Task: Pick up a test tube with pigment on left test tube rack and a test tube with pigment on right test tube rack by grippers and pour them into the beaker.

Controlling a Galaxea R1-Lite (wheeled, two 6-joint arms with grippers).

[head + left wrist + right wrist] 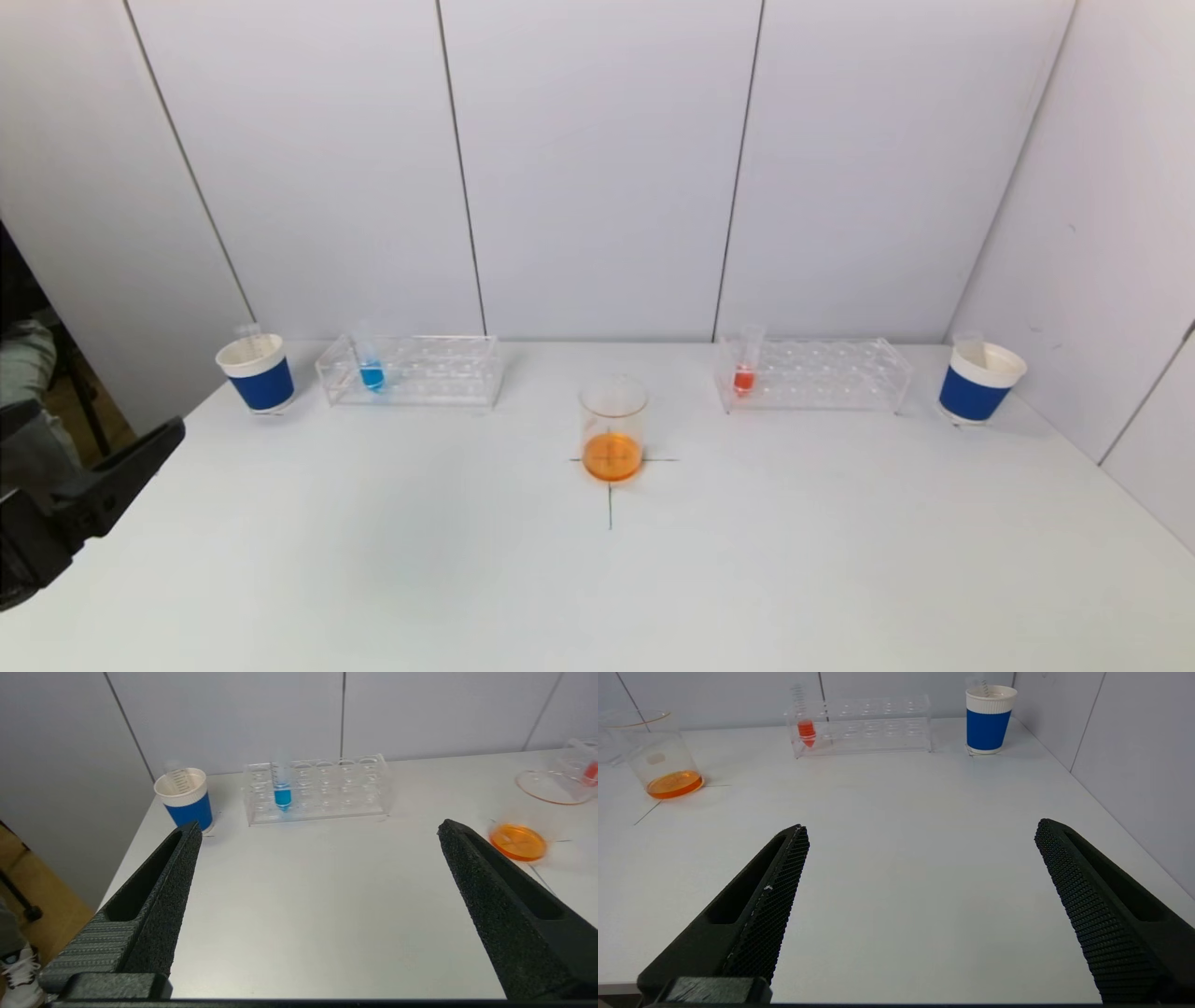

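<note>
A tube with blue pigment point(372, 371) stands in the clear left rack point(439, 371); it also shows in the left wrist view point(282, 794). A tube with red pigment point(744, 371) stands in the clear right rack point(831, 375); it also shows in the right wrist view point(806, 730). A glass beaker point(612, 431) holding orange liquid stands mid-table on a cross mark. My left gripper point(317, 828) is open and empty, at the table's front left edge point(140, 457). My right gripper point(920, 828) is open and empty over the front right table; it is out of the head view.
A blue-and-white paper cup point(257, 373) with a tube in it stands left of the left rack. A like cup point(978, 381) stands right of the right rack. White wall panels close the back and right side.
</note>
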